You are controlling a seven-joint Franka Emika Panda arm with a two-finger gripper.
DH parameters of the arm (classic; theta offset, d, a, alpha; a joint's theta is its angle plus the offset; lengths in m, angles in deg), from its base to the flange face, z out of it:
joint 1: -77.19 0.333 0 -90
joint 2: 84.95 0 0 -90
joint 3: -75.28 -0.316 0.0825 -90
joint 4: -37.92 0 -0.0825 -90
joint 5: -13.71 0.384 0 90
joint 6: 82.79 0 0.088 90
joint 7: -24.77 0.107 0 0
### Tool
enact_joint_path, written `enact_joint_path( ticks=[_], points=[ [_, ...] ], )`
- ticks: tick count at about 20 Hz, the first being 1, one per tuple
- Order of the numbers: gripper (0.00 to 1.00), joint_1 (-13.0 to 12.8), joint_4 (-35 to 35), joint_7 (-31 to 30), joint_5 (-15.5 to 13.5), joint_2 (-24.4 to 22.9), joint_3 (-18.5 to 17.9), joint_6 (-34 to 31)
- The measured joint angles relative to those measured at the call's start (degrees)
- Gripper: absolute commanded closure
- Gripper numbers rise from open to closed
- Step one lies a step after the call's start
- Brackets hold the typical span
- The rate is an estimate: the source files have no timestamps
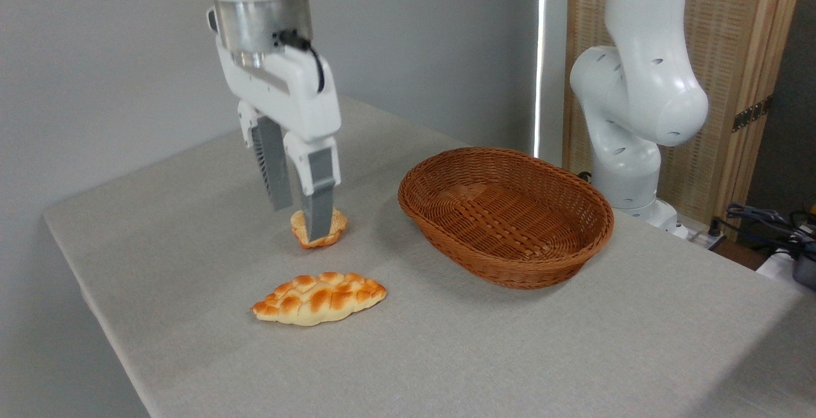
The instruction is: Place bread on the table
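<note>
The braided bread [319, 299] lies flat on the cloth-covered table [191, 214], near its front left edge, golden-orange with a pale underside. My gripper [299, 223] hangs above and behind it, pointing down, jaws open with nothing between them. It is clear of the bread. One of its fingers [317, 208] partly covers a small round ruffled pastry [333, 227] that rests on the table just behind it.
A brown oval wicker basket [507, 214] with nothing in it stands to the right of the gripper. The arm's white base [637, 118] rises at the back right, in front of a wooden screen. Cables lie at the far right edge.
</note>
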Motion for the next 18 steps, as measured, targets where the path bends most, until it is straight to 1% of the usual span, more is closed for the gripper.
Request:
enact_joint_path(
  ticks=[2,3,5,7,10,16,18],
  points=[
    [0.0,0.74,1.99,-0.06,-1.18,-0.26,-0.19,-2.96],
    [0.0,1.66,3.46,-0.07,-2.55,-0.36,-0.19,-4.36],
    [0.0,2.66,4.72,-0.07,-4.16,-0.37,-0.12,-4.88],
    [0.0,4.52,5.88,-0.2,-5.45,-0.37,0.87,-6.34],
    [0.0,8.72,6.61,-1.36,-5.77,-0.37,4.32,-8.42],
    [0.0,12.76,6.76,-6.81,-5.78,-0.12,7.99,-9.02],
    [0.0,13.14,6.76,-7.04,-5.69,-0.11,8.67,-9.42]
  ],
)
